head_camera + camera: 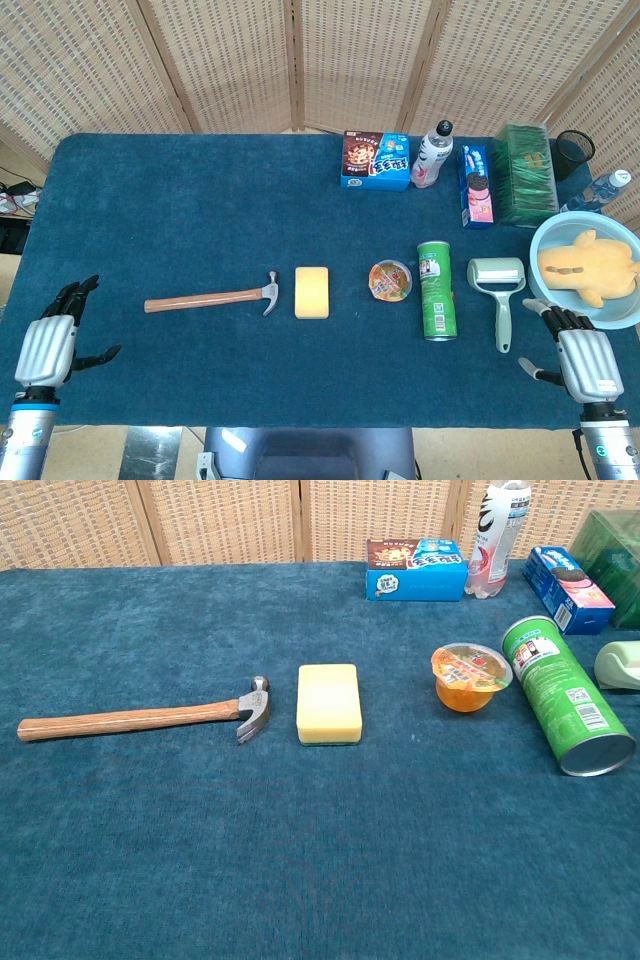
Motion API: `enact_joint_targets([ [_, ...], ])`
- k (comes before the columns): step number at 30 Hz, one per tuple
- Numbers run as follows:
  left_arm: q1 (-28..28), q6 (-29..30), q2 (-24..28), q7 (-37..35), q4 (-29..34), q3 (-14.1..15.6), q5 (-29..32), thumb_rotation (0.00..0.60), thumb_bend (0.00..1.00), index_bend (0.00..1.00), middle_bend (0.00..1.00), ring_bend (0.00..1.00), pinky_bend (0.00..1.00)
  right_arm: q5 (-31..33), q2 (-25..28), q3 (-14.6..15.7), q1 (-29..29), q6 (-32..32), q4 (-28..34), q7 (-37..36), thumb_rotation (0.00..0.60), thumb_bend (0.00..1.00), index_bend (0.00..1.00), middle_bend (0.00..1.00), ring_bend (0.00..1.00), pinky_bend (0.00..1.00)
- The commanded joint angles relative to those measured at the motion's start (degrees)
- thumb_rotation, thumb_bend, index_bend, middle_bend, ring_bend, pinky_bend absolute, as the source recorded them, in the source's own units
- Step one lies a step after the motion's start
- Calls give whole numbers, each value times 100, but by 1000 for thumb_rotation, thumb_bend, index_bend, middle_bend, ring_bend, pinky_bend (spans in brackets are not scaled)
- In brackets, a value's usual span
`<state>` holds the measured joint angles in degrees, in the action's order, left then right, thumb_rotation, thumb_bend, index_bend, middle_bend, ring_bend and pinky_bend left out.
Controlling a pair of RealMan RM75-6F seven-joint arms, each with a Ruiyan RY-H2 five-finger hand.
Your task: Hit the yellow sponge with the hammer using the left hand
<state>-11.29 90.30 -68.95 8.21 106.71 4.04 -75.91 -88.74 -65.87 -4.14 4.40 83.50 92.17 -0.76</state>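
— At lower left of the head view: left hand (45, 347) off the cloth's corner, fingers spread, holding nothing. Lower right: right hand (585, 362), likewise splayed and empty.
— Step?
— Left hand drawing back from the hammer. Hammer (213, 297) flat at centre-left, head just beside yellow sponge (312, 292), not touching.
— Next?
— Likely finishing the retreat, leaving the hammer lying.
— Surroundings?
— Blue cloth table (200, 190); wicker screen (250, 60) across the top.

On the counter (150, 190) you have the hammer (212, 297) lying just left of the sponge (312, 292). Right of the sponge come the cup (390, 280), then the can (436, 290) lying down, then the roller (498, 285).
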Motion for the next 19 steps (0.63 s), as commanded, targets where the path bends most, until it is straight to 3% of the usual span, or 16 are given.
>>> enact_joint_targets([
  [1, 165, 108, 116, -49, 104, 101, -192, 600, 159, 56, 172, 100, 219, -5, -6, 11, -3, 14, 8, 7, 600, 181, 237, 269, 313, 265],
  [19, 571, 143, 305, -47, 401, -137, -276, 600, 159, 137, 171, 110, 219, -170, -51, 127, 25, 110, -91, -210, 600, 182, 299, 287, 315, 265],
])
